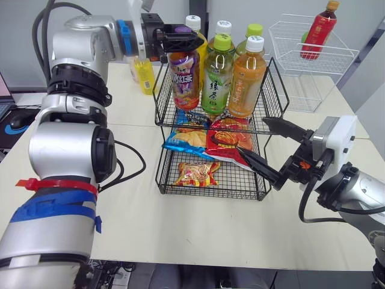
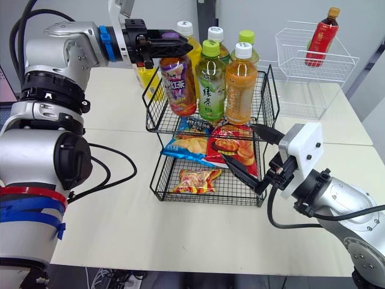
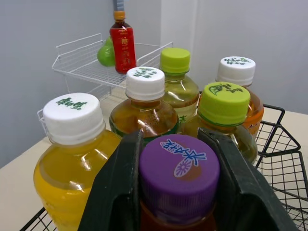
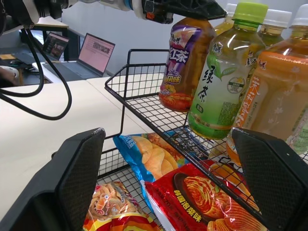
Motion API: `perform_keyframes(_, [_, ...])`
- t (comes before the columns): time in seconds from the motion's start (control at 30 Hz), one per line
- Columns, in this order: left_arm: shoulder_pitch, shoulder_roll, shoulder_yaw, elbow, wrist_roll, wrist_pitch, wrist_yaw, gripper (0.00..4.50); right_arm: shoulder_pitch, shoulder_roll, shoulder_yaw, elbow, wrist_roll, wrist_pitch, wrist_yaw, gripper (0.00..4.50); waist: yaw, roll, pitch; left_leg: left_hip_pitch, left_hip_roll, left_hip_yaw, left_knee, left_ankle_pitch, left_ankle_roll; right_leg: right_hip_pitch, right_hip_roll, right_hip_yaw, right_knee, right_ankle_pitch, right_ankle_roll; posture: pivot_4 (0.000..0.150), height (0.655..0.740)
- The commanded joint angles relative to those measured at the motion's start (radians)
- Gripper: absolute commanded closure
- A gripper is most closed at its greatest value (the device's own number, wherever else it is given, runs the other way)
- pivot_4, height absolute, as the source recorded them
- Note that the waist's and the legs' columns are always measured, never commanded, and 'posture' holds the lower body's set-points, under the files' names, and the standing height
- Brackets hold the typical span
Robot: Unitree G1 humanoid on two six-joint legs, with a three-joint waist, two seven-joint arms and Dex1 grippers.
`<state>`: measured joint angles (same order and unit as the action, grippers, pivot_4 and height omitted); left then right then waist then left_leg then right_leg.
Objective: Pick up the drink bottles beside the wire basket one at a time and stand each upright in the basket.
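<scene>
Six drink bottles stand upright in the upper tier of the black wire basket (image 1: 274,90) at the middle of the table (image 1: 180,229), and a seventh, a yellow bottle (image 1: 145,75), stands on the table just beside the basket's far left corner. At the left, the left gripper (image 1: 182,31) reaches across above the yellow bottle and is clamped from both sides on the purple cap of the purple-labelled bottle (image 1: 184,75), which is upright in the near left corner of the upper tier with its base down at the mesh. To its right in the near row stand a green tea bottle (image 1: 218,78) with a lime cap and then an orange tea bottle (image 1: 246,81) with a white cap. Behind them, the far row holds a yellow drink with a white cap (image 3: 72,159), an amber drink with a white cap (image 3: 144,110) and a pale drink with a lime cap (image 3: 175,82). Below the shelf lie a blue crisp bag (image 1: 183,139), a red snack bag (image 1: 227,141) and, nearest, a small yellow-and-red packet (image 1: 195,173). At the right, the right gripper (image 1: 251,133) points at the basket's near right side with its fingers spread wide and nothing between them. Far right, a red bottle (image 1: 319,30) stands in a white wire rack (image 1: 337,60).
</scene>
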<state>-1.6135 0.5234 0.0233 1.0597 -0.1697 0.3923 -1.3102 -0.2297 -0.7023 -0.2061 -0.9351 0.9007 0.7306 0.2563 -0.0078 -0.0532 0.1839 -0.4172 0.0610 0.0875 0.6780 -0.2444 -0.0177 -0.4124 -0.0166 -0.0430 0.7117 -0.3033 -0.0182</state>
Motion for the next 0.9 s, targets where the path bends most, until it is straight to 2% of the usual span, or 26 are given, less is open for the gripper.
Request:
perform_keyframes(0.03, [0.000, 0.001, -0.016, -0.044, 0.014, -0.031, -0.026, 3.13, -0.024, -0.007, -0.022, 0.004, -0.017, -0.020, -0.017, 0.00, 0.000, 0.000, 0.000, 0.000, 0.000, 0.000, 0.000, 0.000, 0.000, 0.000, 0.000, 0.000, 0.000, 0.000, 0.000, 0.150, 0.7400])
perform_keyframes(0.23, [-0.007, 0.004, -0.008, -0.023, 0.010, -0.012, -0.040, 3.13, -0.033, -0.005, -0.017, 0.013, -0.038, -0.022, -0.021, 0.00, 0.000, 0.000, 0.000, 0.000, 0.000, 0.000, 0.000, 0.000, 0.000, 0.000, 0.000, 0.000, 0.000, 0.000, 0.000, 0.150, 0.7400])
perform_keyframes(0.27, [-0.010, 0.008, -0.005, -0.024, 0.004, 0.000, -0.054, 2.42, -0.034, -0.004, -0.015, 0.014, -0.040, -0.022, -0.022, 0.00, 0.000, 0.000, 0.000, 0.000, 0.000, 0.000, 0.000, 0.000, 0.000, 0.000, 0.000, 0.000, 0.000, 0.000, 0.000, 0.150, 0.7400])
perform_keyframes(0.33, [-0.009, 0.017, -0.006, -0.033, 0.000, 0.008, -0.080, 1.92, -0.035, -0.004, -0.015, 0.016, -0.040, -0.023, -0.021, 0.00, 0.000, 0.000, 0.000, 0.000, 0.000, 0.000, 0.000, 0.000, 0.000, 0.000, 0.000, 0.000, 0.000, 0.000, 0.000, 0.150, 0.7400])
perform_keyframes(0.53, [-0.014, 0.054, -0.002, -0.044, 0.003, 0.013, -0.122, 0.04, -0.050, -0.017, -0.023, 0.034, -0.041, -0.023, 0.001, 0.00, 0.000, 0.000, 0.000, 0.000, 0.000, 0.000, 0.000, 0.000, 0.000, 0.000, 0.000, 0.000, 0.000, 0.000, 0.000, 0.150, 0.7400])
perform_keyframes(0.9, [0.010, 0.178, -0.006, -0.144, -0.005, 0.041, -0.218, 0.04, -0.092, -0.053, -0.044, 0.081, -0.038, -0.032, 0.058, 0.00, 0.000, 0.000, 0.000, 0.000, 0.000, 0.000, 0.000, 0.000, 0.000, 0.000, 0.000, 0.000, 0.000, 0.000, 0.000, 0.150, 0.7400])
